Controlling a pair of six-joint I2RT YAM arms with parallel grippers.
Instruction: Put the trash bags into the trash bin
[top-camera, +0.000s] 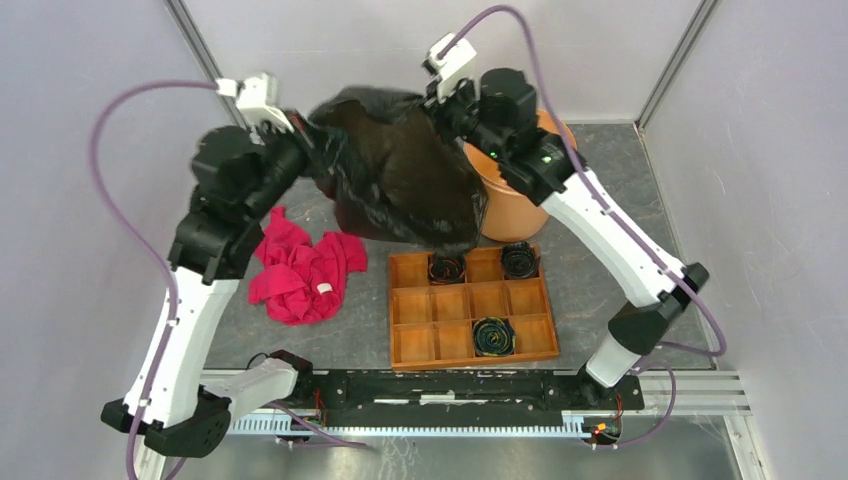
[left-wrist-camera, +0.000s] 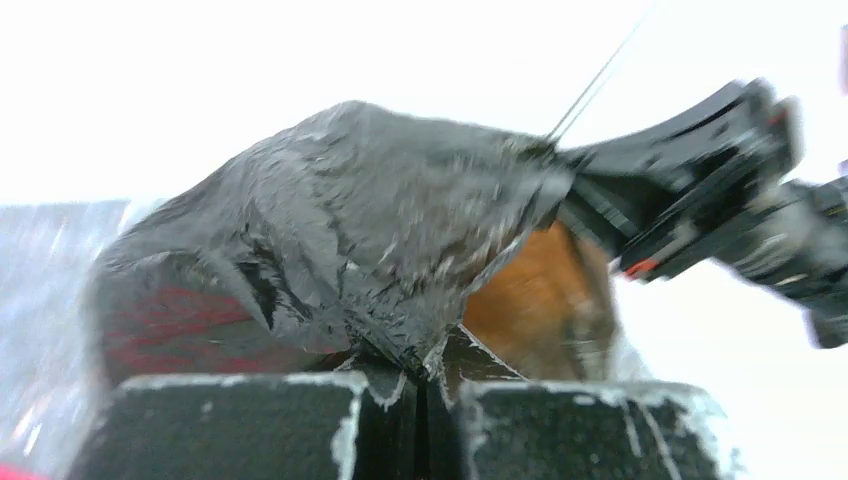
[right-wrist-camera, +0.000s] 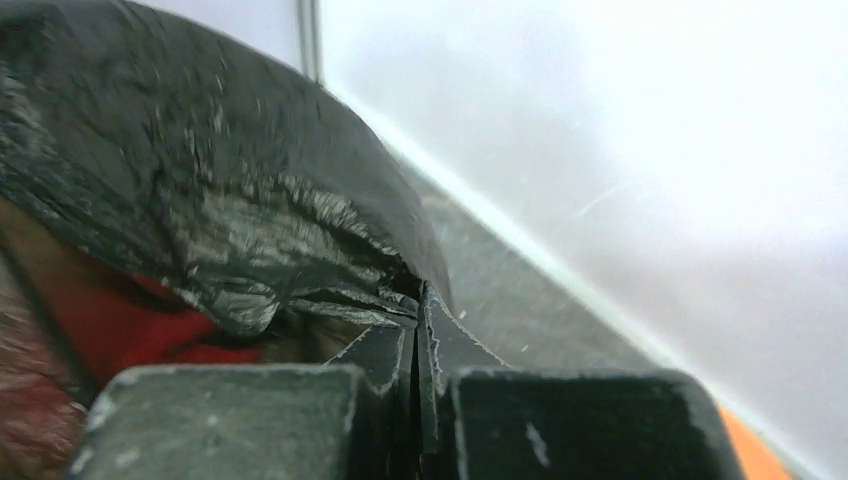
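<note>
The black trash bag (top-camera: 395, 170) hangs spread in the air between both grippers, above the table's back middle. My left gripper (top-camera: 303, 130) is shut on its left edge; in the left wrist view the film (left-wrist-camera: 340, 230) bunches into the closed fingertips. My right gripper (top-camera: 440, 105) is shut on its right edge; the film (right-wrist-camera: 200, 200) shows in the right wrist view too. The pale orange trash bin (top-camera: 515, 205) stands behind and to the right of the bag, partly hidden by it and the right arm. It shows in the left wrist view (left-wrist-camera: 530, 300).
A red cloth (top-camera: 300, 270) lies on the table left of centre. A compartmented wooden tray (top-camera: 470, 300) with dark coiled items stands at the front middle. Grey walls enclose the back and sides.
</note>
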